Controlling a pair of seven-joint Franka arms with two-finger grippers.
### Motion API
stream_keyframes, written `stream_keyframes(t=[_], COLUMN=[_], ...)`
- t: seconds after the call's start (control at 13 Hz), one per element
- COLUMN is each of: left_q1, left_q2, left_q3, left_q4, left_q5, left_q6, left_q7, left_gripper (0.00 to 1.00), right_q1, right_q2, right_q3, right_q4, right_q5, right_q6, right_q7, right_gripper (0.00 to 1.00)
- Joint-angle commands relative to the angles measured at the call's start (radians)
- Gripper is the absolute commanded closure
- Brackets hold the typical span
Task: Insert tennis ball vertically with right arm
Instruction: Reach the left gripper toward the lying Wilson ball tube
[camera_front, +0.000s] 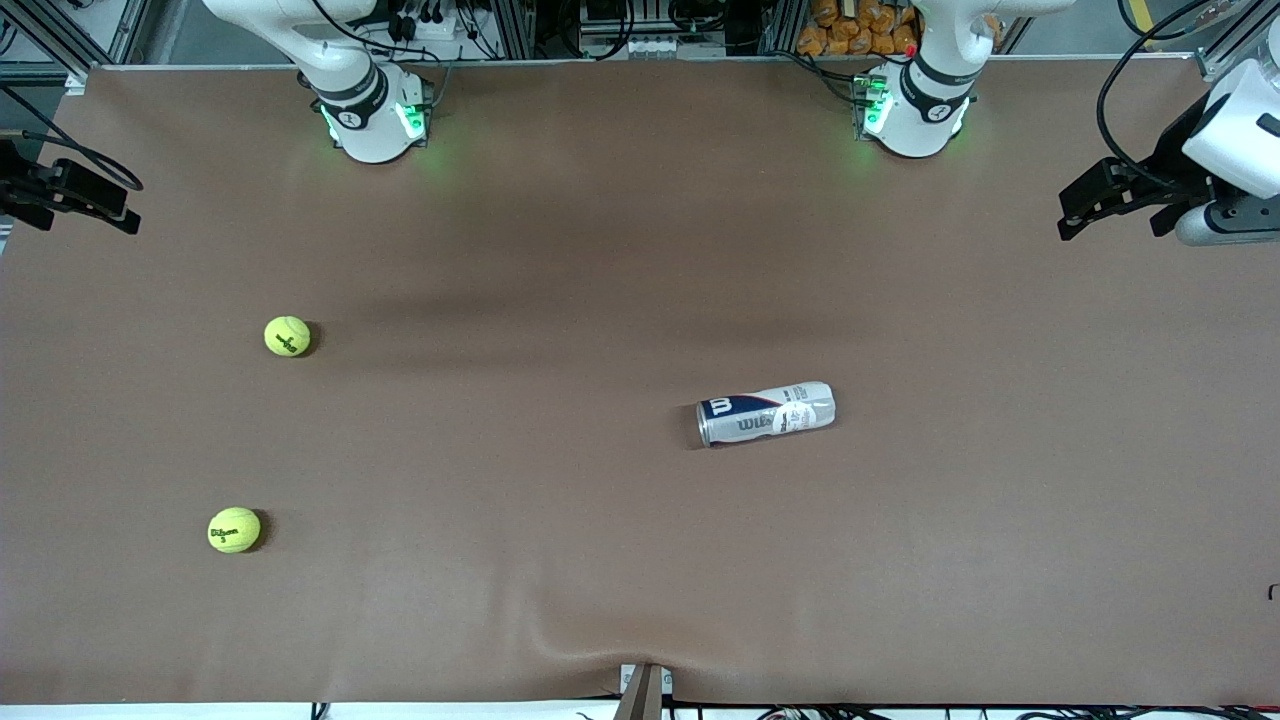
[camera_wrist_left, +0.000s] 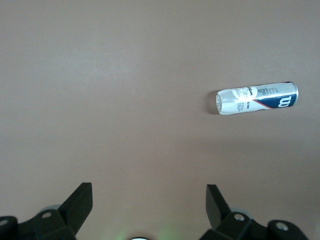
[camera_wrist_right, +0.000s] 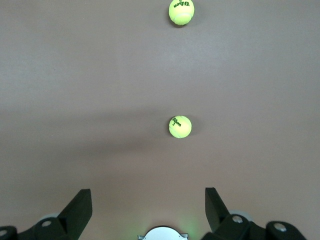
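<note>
Two yellow tennis balls lie on the brown table toward the right arm's end: one ball (camera_front: 287, 336) (camera_wrist_right: 180, 126) farther from the front camera, the other ball (camera_front: 233, 530) (camera_wrist_right: 181, 12) nearer to it. A white-and-blue ball can (camera_front: 766, 412) (camera_wrist_left: 257, 98) lies on its side mid-table, its metal-rimmed end pointing toward the right arm's end. My right gripper (camera_front: 125, 205) (camera_wrist_right: 148, 197) hangs open and empty, high over the table's edge at its own end. My left gripper (camera_front: 1068, 215) (camera_wrist_left: 149, 192) hangs open and empty over the left arm's end.
Both arm bases (camera_front: 375, 120) (camera_front: 910, 110) stand at the table's edge farthest from the front camera. The brown table cover (camera_front: 600, 640) wrinkles over a bracket (camera_front: 643, 690) at the edge nearest that camera.
</note>
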Motion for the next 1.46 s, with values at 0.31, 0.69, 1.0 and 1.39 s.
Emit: stream_keyframes(t=[0.31, 0.69, 1.0, 1.39], left_q1=[-0.004, -0.003, -0.007, -0.039], left_q2=[0.012, 0.012, 0.018, 0.044], left_q3=[-0.004, -0.005, -0.005, -0.008], left_q4=[0.032, 0.029, 0.029, 0.029], left_q5=[0.022, 0.017, 0.017, 0.008], left_q6=[-0.029, -0.038, -0.041, -0.041], left_q7=[0.0, 0.006, 0.024, 0.023], left_gripper=[0.0, 0.0, 0.0, 0.0], right_q1=[0.003, 0.009, 0.01, 0.016], right_q2=[-0.008, -0.011, -0.011, -0.011], right_q3=[0.001, 0.004, 0.005, 0.008], right_q4=[0.011, 0.034, 0.034, 0.037], right_q5=[-0.011, -0.011, -0.012, 0.005], right_q6=[0.0, -0.007, -0.007, -0.001], right_q7=[-0.007, 0.004, 0.003, 0.006], right_gripper=[0.0, 0.0, 0.0, 0.0])
